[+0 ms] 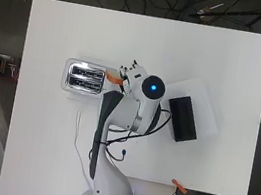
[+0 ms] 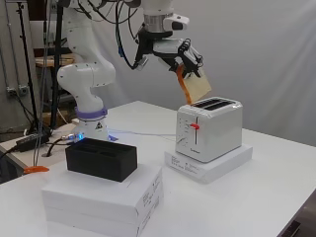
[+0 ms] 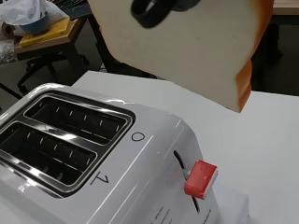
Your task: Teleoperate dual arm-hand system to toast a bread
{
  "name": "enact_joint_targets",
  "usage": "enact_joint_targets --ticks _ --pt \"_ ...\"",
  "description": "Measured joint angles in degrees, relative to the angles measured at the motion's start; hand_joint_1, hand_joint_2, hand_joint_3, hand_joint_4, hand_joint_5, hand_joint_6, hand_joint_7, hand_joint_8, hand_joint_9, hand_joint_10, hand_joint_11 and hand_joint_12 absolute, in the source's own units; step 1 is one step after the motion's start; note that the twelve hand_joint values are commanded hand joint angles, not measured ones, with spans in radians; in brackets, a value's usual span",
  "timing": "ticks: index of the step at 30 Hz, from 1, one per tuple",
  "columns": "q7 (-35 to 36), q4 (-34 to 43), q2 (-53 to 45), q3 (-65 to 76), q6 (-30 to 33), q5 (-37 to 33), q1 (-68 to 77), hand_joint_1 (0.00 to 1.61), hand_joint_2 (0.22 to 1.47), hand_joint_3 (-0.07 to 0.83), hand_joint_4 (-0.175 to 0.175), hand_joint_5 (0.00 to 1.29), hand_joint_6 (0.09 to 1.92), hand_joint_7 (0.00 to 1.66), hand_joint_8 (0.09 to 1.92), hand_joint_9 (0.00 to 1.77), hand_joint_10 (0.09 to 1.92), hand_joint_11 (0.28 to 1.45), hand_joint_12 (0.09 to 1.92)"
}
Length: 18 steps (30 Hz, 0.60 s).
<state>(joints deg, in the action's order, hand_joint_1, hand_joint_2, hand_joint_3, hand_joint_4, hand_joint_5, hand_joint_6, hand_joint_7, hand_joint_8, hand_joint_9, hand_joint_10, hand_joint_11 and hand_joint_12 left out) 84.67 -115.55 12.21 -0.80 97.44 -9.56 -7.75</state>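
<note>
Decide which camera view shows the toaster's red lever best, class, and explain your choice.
The wrist view: the red lever fills the foreground, sitting in its slot on the toaster. The side view shows it as a small red tab on the toaster's front face. The overhead view shows only the toaster's slotted top; the lever cannot be made out.

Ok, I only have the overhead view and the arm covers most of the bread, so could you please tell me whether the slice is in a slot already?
Observer: No. In the side view the bread slice hangs tilted in the air, higher than the top of the toaster, by its lever end.
Operator: Thank you. Is it actually being held?
Observer: Yes, the side view shows the robot hand with fingers curled on the slice's upper part.
Operator: And where is the lever, please?
Observer: The red lever sits in the upper part of its track, not pushed down.
</note>
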Motion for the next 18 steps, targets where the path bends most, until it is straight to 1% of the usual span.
enact_joint_targets --ticks 8,17,18 --pt "-0.1 1.6 -1.5 -1.8 -0.4 -0.9 0.6 1.37 1.11 0.000 -0.175 0.73 1.21 1.05 0.82 1.09 0.94 0.73 0.27" --pt "-1.2 5.3 -4.3 -3.9 -0.9 -1.9 1.2 1.37 1.11 0.000 -0.175 0.74 1.17 1.05 0.82 1.08 0.97 0.75 0.26" --pt "-1.4 5.7 -4.6 -4.2 -1.0 -1.9 1.3 1.38 1.09 -0.004 -0.175 0.77 1.12 1.10 0.75 1.14 0.90 0.76 0.27"
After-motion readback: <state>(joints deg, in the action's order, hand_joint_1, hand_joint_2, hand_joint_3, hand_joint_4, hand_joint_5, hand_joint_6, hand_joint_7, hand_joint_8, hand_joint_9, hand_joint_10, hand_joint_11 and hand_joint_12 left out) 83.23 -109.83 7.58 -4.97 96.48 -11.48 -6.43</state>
